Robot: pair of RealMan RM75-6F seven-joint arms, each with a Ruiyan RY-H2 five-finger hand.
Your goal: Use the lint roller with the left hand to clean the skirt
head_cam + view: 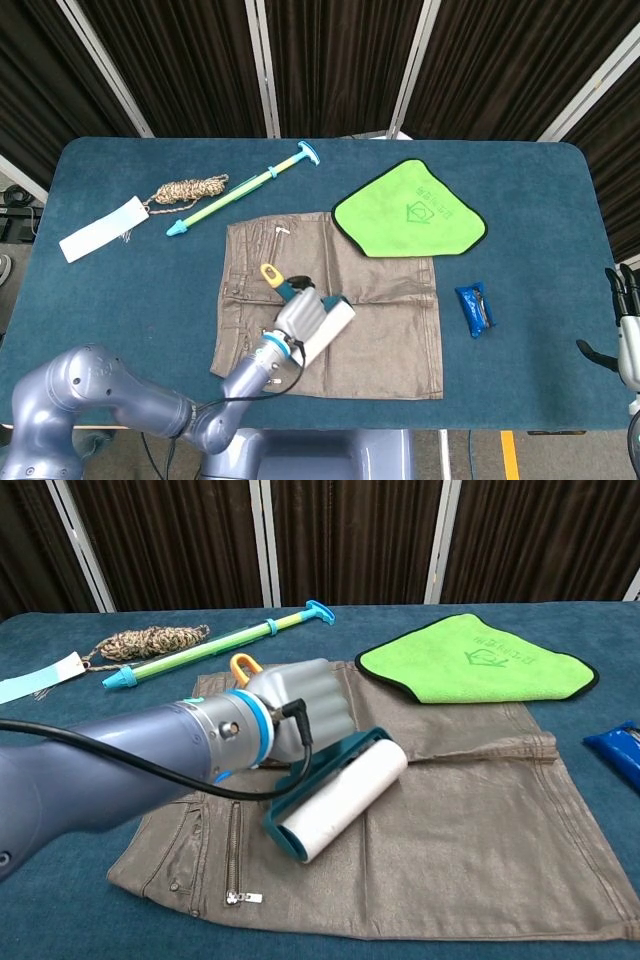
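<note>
A grey-brown skirt (380, 330) (470, 820) lies flat in the middle of the blue table. My left hand (300, 318) (295, 715) grips the teal handle of the lint roller, whose orange loop end sticks out behind the hand. The white roller head (327, 325) (345, 798) rests on the skirt near its middle, pointing down and left in the chest view. My right hand (625, 335) shows only at the table's right edge in the head view, fingers apart, holding nothing.
A green cloth (410, 212) (478, 660) overlaps the skirt's far right corner. A green and teal rod (240, 190) (215, 640), a rope bundle (187, 189), a white tag (102, 228) lie at far left. A blue packet (474, 308) lies right of the skirt.
</note>
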